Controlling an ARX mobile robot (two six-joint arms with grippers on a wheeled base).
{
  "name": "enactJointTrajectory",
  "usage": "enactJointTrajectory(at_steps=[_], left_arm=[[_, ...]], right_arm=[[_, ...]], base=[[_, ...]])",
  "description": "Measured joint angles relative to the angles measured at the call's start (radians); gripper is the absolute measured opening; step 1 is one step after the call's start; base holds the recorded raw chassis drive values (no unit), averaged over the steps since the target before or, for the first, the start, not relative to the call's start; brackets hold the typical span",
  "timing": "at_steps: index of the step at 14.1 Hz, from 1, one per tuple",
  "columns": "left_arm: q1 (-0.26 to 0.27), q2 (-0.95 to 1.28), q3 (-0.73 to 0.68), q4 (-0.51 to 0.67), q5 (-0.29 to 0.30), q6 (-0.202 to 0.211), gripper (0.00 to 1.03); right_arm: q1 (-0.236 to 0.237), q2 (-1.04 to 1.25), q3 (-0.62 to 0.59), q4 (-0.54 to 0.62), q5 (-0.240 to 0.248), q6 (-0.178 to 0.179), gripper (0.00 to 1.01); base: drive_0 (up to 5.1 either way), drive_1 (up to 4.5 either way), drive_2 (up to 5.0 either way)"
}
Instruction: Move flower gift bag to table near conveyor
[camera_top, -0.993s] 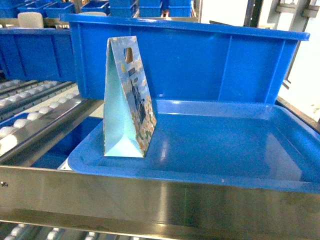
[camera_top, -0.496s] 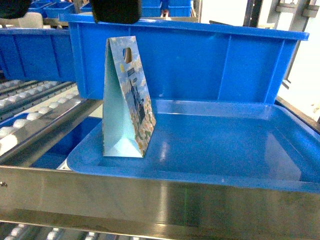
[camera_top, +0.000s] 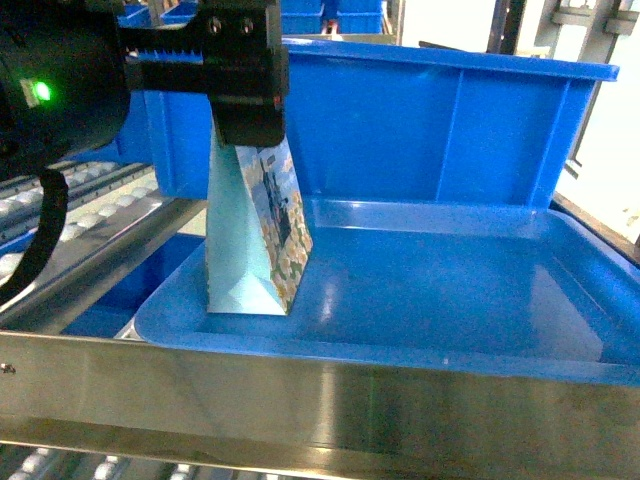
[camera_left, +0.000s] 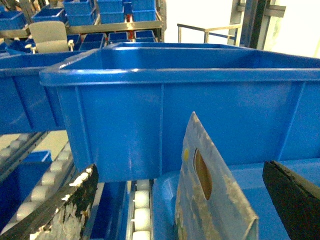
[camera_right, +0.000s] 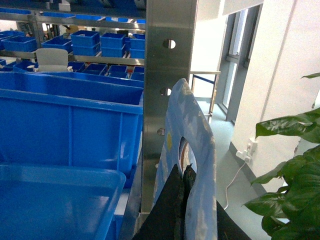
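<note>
Left gripper (camera_top: 245, 120) hangs over the bag top with its jaws wide. In the left wrist view one worn finger pad (camera_left: 62, 212) sits at one edge of the frame and the other finger at the far edge, both cut off and neither touching the paper. Flower gift bag (camera_top: 255, 250) is directly below and between those fingers, standing in the left end of a shallow blue tray (camera_top: 450, 350). From the head view its top and handle hole are hidden behind the gripper body. Its long axis is vertical. The pale folded side faces the camera, the printed face is turned right, and the top edge runs away from the camera. A deep blue bin (camera_top: 430, 120) is just behind the gripper. Conveyor (camera_top: 70, 235) rollers are off to its left and lower, partly blocked by the arm.

Right gripper (camera_right: 182, 200) is only in its own wrist view, with its dark fingers pinched on a second bag (camera_right: 197, 145) just under the handle hole. The lower part of that bag is cut off. A steel post (camera_right: 167, 75) is right behind it, and a plant (camera_right: 295, 165) is to its right
</note>
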Motion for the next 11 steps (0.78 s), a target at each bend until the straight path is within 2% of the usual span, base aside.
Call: enactJointTrajectory(at_steps=[3,4,5,8,10,11], left_arm=[[0.000,0.080,0.040,-0.010,0.018,-0.044,0.98],[0.000,0.092,0.060,-0.023,0.033,-0.051,0.91],[0.000,0.103,0.080,-0.034,0.058,-0.063,0.90],[-0.002,0.133,0.095,-0.038,0.070,-0.066,0.79],[-0.007,0.143,0.095,-0.033,0.069,-0.066,0.30],[-0.008,0.145,0.095,-0.033,0.068,-0.066,0.17]], right_arm=[[0.000,0.000,0.000,0.000,0.000,0.000,0.02],[0.000,0.000,0.000,0.000,0.000,0.000,0.02],[0.000,0.000,0.000,0.000,0.000,0.000,0.02],[0.000,0.000,0.000,0.000,0.000,0.000,0.02],[0.000,0.000,0.000,0.000,0.000,0.000,0.02],[0.000,0.000,0.000,0.000,0.000,0.000,0.02]], base=[[0.0,0.00,0.0],[0.0,0.00,0.0],[0.0,0.00,0.0],[0.0,0.00,0.0],[0.0,0.00,0.0],[0.0,0.00,0.0]])
